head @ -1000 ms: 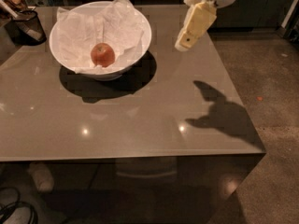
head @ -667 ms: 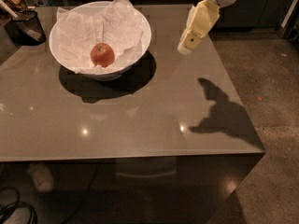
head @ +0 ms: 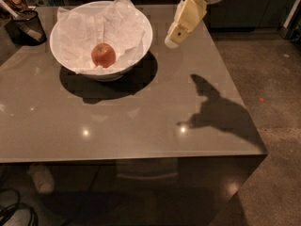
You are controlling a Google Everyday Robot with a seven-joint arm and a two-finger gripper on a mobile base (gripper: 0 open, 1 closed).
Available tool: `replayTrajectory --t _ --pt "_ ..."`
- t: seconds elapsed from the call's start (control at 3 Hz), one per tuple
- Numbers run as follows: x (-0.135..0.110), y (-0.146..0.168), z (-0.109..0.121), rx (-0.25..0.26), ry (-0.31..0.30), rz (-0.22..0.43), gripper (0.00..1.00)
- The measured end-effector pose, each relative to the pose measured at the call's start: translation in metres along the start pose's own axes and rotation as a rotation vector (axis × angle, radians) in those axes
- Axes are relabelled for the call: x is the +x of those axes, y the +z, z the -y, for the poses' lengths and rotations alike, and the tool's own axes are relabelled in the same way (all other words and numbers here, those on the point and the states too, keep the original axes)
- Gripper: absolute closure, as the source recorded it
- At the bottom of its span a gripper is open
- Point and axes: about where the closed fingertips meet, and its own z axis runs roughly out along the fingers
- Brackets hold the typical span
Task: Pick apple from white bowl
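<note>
Risk first: the tool [head: 172,40] hangs at upper centre-right of the frame, above the bench [head: 141,121] and just outside the right rim of the white bowl [head: 113,74], and it is spread fully open. Going in low from here, I judge it could clip that flaring rim and tip or shove the bowl. Arriving pressed together, it would only nudge the apple [head: 103,55] and roll it across the crumpled paper [head: 117,22], which could also snag. Apple sits low in the bowl, upper left of the frame, left of and below the tool, well apart, untouched.
</note>
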Motion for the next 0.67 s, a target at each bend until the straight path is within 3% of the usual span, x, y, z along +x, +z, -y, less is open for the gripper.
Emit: replayTrajectory --t 0.67 --pt "-0.041 0.019 0.017 -0.028 -0.059 0.084 0.0"
